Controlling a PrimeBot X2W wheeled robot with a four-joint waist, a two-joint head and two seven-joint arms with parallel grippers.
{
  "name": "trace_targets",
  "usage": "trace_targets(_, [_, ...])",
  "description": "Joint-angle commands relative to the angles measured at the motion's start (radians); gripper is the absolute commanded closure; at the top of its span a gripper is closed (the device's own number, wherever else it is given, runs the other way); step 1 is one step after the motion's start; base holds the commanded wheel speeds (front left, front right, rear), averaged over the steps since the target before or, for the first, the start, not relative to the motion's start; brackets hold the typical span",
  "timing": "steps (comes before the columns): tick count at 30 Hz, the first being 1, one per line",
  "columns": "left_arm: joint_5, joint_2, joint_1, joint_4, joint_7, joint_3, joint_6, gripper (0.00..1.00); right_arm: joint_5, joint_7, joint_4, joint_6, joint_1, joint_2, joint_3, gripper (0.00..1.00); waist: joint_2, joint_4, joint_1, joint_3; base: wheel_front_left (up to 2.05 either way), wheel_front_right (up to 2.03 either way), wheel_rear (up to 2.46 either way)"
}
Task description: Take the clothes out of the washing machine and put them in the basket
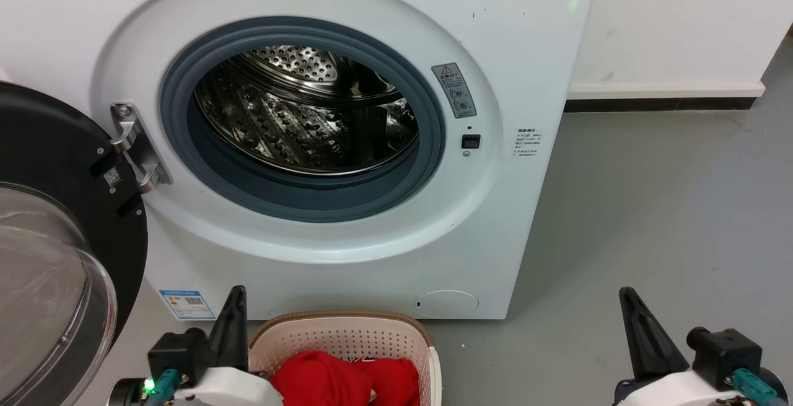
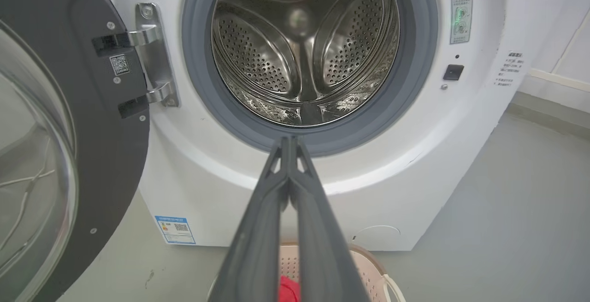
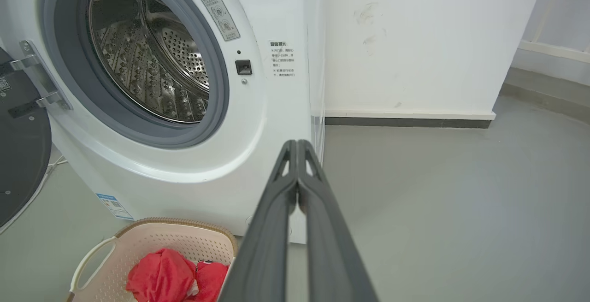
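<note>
1. The washing machine [image 1: 347, 269] stands on the grey floor against a white wall. Its porthole faces the robot, so both arms could reach straight in.
2. Its door [image 1: 59, 164] is swung fully open on the robot's left, leaving the opening free.
3. The drum [image 2: 304, 48] shows bare perforated steel. No red fabric is visible inside, though the lowest front lip is partly hidden behind the grey seal.
4. The basket [image 1: 347, 335] sits on the floor just in front of the machine, below the porthole, probably so that the carry from drum to basket is short.
5. The clothes [image 1: 337, 381], a bunched red heap, lie inside the basket. By this the task looks finished or very nearly so.
6. The left hand [image 2: 289, 144] hovers above the basket, pointing at the porthole's lower rim, fingers pressed together on nothing.
7. The right hand [image 3: 297, 146] hangs over bare floor to the right of the basket, fingers likewise together and empty. Both are still moving slowly.
</note>
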Motion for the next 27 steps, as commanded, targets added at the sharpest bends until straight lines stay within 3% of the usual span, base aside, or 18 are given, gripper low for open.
trace_targets(1, [-0.05,0.004,-0.029,-0.007,0.012,0.015,-0.007,1.0,0.059,0.004,-0.012,0.0,-0.01,-0.003,-0.001,1.0,0.0,0.0,0.0,0.001,0.0,0.0,0.0])
trace_targets(27, [-0.515,-0.01,-0.06,0.013,0.103,0.055,-0.042,1.0,0.565,0.051,0.066,0.0,-0.088,-0.028,-0.013,1.0,0.0,0.003,0.0,0.01,0.0,0.0,0.0])
